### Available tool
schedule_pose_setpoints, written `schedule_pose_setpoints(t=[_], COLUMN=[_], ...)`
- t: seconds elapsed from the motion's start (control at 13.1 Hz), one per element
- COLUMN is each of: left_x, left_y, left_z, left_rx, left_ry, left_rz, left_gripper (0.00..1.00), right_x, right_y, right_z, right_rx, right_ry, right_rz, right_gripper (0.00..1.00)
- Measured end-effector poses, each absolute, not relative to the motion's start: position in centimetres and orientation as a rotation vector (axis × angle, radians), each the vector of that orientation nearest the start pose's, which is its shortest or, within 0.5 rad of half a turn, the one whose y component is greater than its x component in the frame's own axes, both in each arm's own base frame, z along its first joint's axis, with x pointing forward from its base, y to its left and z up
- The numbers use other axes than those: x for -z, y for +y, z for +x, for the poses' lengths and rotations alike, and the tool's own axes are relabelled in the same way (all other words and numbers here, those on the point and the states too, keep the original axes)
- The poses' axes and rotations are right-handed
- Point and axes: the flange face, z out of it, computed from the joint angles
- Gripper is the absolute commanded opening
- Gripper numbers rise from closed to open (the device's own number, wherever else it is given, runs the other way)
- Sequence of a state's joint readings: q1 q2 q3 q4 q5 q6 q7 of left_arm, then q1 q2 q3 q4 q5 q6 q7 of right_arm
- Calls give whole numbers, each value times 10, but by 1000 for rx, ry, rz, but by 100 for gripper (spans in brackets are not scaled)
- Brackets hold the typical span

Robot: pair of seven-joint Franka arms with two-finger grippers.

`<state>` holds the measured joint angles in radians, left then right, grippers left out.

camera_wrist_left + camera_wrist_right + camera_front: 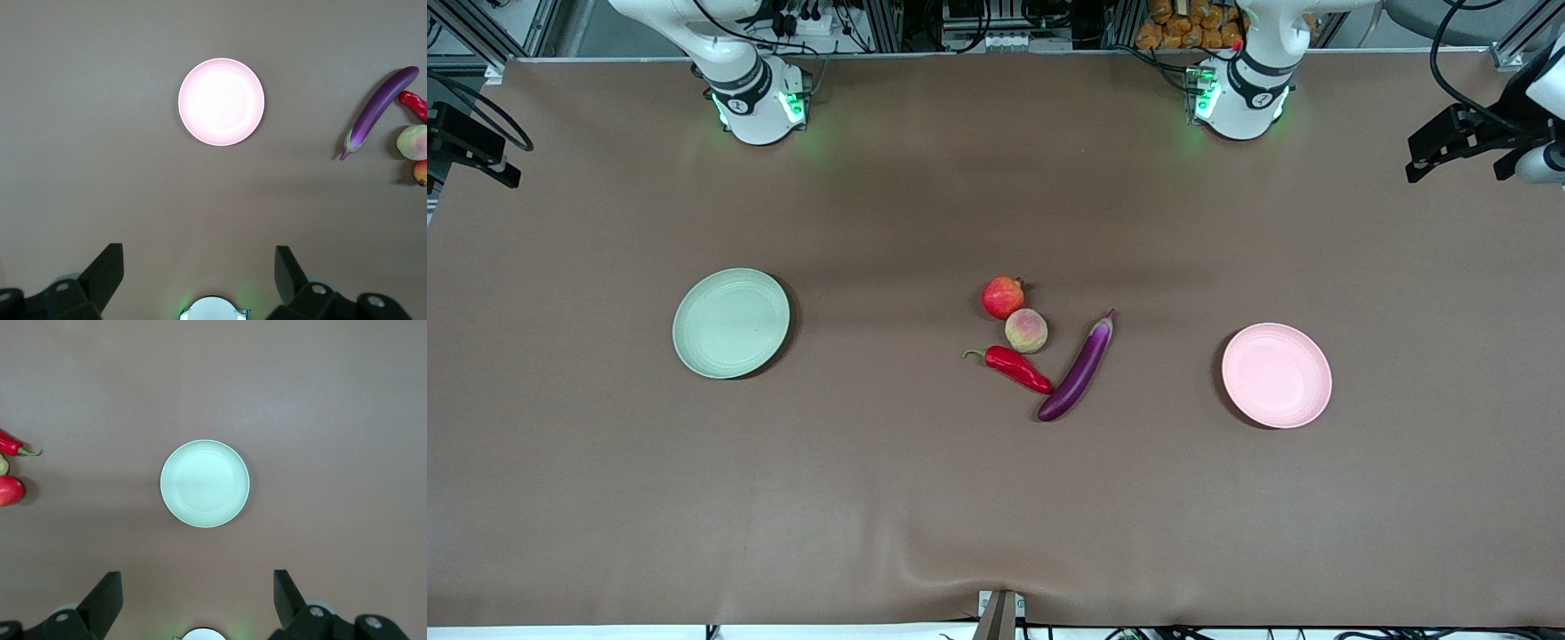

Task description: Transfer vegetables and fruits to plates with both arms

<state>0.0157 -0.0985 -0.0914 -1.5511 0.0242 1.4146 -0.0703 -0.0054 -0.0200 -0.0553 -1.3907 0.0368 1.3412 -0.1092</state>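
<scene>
A red pomegranate (pixel 1003 297), a yellowish-pink peach (pixel 1026 331), a red chili (pixel 1016 367) and a purple eggplant (pixel 1079 369) lie together mid-table. The green plate (pixel 731 323) sits toward the right arm's end, the pink plate (pixel 1276 374) toward the left arm's end; both are empty. The front view shows the arms' bases and both grippers. My left gripper (pixel 199 260) is open and empty, high over bare table between its base and the pink plate (pixel 221 101), with the eggplant (pixel 380 110) at the edge of its view. My right gripper (pixel 198 583) is open and empty, high between its base and the green plate (pixel 205 483).
A brown cloth (pixel 996 498) covers the table. My black grippers hang high at both sides of the front view. A small clamp (pixel 1000 613) sits at the table edge nearest the front camera. The arm bases (pixel 758 98) (pixel 1238 93) glow green.
</scene>
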Motion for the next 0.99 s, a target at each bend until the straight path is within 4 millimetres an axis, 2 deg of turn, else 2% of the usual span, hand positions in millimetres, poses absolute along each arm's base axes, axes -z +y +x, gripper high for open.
schedule_pose_setpoints(t=[0.99], left_x=[-666], left_y=[-38], left_z=[509], left_rx=[-78], left_ry=[19], left_rz=[-3105], left_gripper=[100], right_x=[-696], right_y=[-28], right_z=[519], right_rx=[-63], right_ry=[-83], right_rz=[-3099], right_gripper=[100])
